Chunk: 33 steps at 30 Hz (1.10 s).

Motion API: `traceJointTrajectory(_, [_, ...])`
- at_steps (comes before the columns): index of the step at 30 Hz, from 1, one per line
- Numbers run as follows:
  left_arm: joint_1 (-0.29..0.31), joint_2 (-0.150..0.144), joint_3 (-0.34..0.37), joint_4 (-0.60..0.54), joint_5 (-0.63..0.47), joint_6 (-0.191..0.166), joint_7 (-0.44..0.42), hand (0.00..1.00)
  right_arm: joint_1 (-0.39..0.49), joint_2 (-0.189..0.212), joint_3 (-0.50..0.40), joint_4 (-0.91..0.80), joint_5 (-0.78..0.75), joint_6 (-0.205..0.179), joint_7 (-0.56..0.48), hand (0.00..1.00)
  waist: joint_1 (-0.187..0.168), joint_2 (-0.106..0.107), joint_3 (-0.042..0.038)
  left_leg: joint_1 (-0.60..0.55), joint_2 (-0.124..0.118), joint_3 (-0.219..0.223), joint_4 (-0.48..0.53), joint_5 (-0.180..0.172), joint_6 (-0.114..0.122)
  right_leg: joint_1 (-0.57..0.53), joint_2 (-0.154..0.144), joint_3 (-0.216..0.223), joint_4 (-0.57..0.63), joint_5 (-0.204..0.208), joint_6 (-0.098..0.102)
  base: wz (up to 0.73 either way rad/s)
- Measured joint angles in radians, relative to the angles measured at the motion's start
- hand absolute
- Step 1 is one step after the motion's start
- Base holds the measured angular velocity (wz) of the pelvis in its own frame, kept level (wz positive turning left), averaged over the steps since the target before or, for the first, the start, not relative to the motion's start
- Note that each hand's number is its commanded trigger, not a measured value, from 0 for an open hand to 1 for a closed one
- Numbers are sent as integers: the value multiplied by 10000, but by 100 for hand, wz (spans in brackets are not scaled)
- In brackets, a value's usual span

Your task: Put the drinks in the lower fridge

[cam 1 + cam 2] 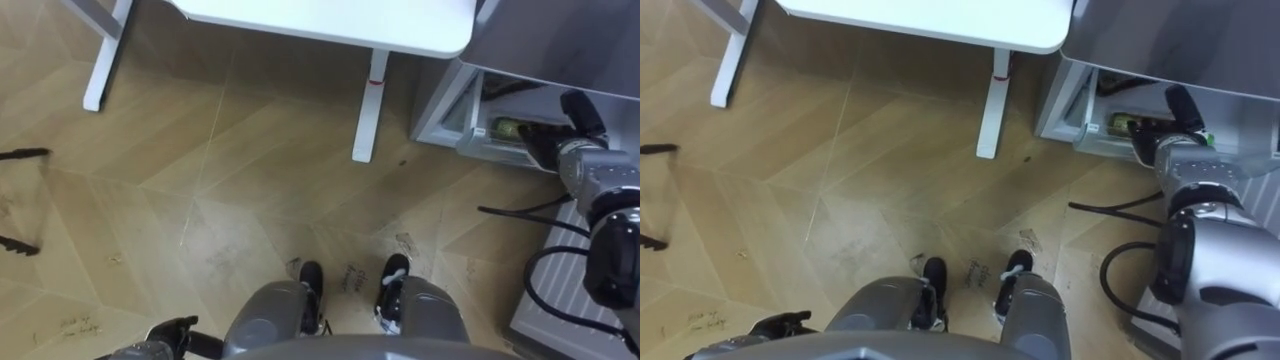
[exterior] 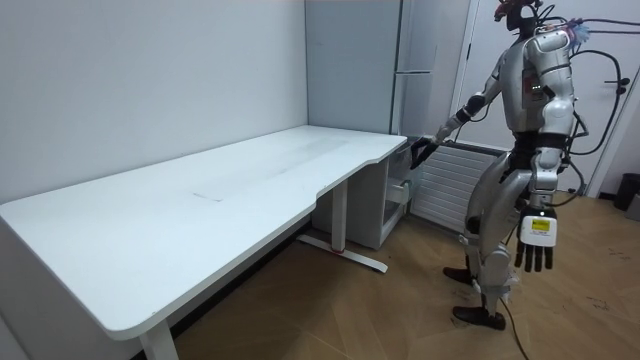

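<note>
drink at the lower fridge, right hand on it or next to it

green drink (image 1: 503, 127) lies on its side inside the open lower fridge (image 1: 440, 112), at the front edge. right hand (image 1: 545, 145) reaches into that compartment, fingertips just beside the drink; cannot tell if the fingers grip it or only touch it. left hand (image 2: 535, 245) hangs at the robot's side, fingers straight, pointing down, slightly spread, holding nothing. robot stands upright on the wood floor (image 1: 250, 170) facing the white table (image 1: 330, 20), fridge to its front right.
</note>
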Motion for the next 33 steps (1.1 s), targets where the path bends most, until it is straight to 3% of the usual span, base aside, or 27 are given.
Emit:
traceJointTrajectory(7, [-5,4,20,12,21,-253,-10,0,3,-4,6,-29,-107,-101,0,0,-26,-15,11,39,2,43,-42,-2,-2,2,12,45,-51,-3,5,0])
traceJointTrajectory(12, [49,22,15,9,10,-366,-23,0,74,-11,9,-26,-250,-129,83,0,-31,-17,14,68,80,38,-141,-2,-3,154,186,112,-380,163,32,-1])
traceJointTrajectory(25, [49,40,27,-82,9,-451,46,0,888,-136,-46,-25,101,-587,101,0,-50,-7,7,277,136,89,-219,-15,-11,392,264,150,-537,184,42,0])
traceJointTrajectory(28, [61,38,128,-65,19,-465,43,0,1056,-147,-435,-21,138,-636,170,0,-56,-3,6,317,155,116,-219,-15,-12,419,288,178,-536,209,19,-3])
traceJointTrajectory(33, [267,42,203,-56,19,-464,43,0,1301,-285,-504,15,171,-649,287,0,-223,85,-50,404,176,168,-218,-23,-25,492,322,254,-525,213,12,-4])
